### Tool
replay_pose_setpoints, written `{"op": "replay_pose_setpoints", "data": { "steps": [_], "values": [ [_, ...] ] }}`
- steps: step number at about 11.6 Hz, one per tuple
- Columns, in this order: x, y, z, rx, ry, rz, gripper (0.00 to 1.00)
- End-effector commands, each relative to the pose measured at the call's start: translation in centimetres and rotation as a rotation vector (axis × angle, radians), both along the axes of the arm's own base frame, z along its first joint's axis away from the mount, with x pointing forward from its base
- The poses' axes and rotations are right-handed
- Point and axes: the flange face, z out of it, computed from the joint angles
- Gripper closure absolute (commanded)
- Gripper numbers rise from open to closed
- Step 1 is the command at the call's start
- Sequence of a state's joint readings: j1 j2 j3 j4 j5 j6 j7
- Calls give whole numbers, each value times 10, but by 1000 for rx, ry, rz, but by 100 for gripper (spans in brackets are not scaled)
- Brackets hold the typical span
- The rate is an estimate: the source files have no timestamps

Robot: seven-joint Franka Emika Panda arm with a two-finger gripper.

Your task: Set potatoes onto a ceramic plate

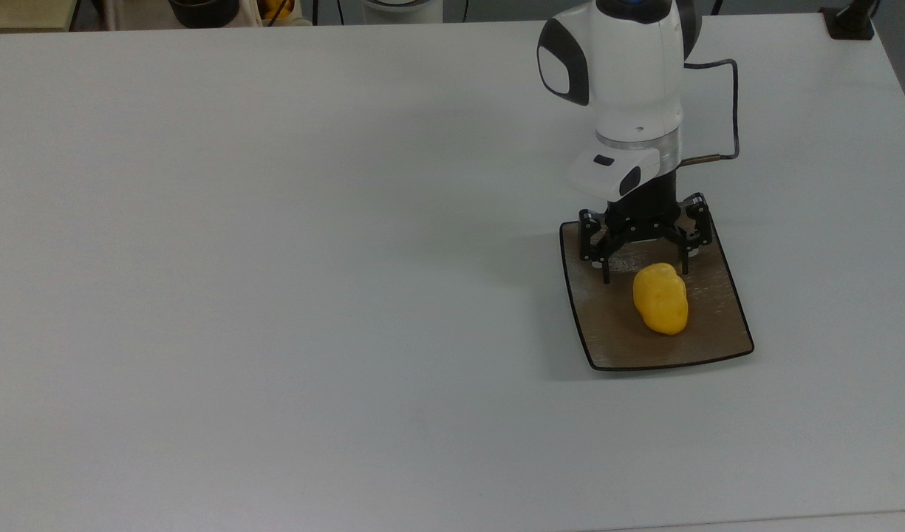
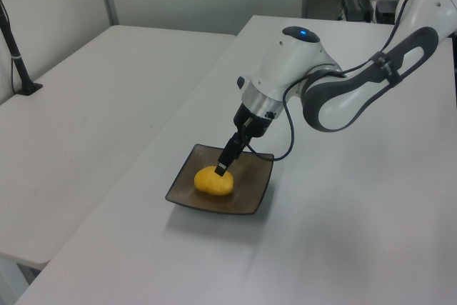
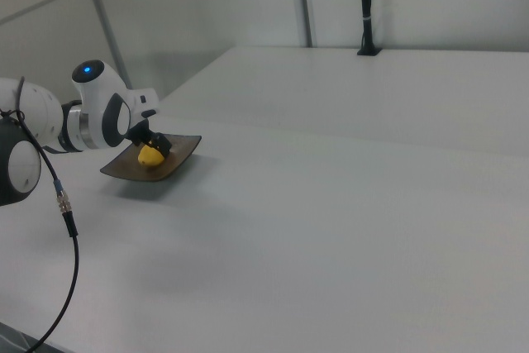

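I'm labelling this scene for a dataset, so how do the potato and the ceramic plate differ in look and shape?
The potato is bright yellow; the ceramic plate is brown-grey with a thin black rim. The potato is a lumpy oval; the plate is square, shallow and round-cornered. The potato is much smaller and lies on the plate. Both look glossy, and the open pincer touches neither.

Lies loose on the ceramic plate, the yellow potato, toward the top view's right on the white tabletop. Hovers just above it with fingers spread wide, gripping nothing, the claw.
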State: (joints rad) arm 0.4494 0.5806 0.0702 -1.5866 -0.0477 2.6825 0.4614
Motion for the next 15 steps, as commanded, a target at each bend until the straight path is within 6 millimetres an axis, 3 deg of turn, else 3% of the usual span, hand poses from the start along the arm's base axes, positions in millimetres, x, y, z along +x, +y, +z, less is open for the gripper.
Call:
{"op": "replay_pose_setpoints", "data": {
  "steps": [1, 2, 3, 7, 12, 14, 15],
  "values": [
    [3, 1, 6, -7, -27, -6, 0],
    [4, -2, 14, -4, -34, -8, 0],
    [5, -8, 33, -3, -53, -14, 0],
    [-4, -66, 114, -69, 40, -93, 0],
    [-61, -152, 233, -174, 220, -196, 0],
    [-88, -200, 267, -194, 310, -273, 0],
    [-97, -216, 274, -200, 356, -295, 0]
  ]
}}
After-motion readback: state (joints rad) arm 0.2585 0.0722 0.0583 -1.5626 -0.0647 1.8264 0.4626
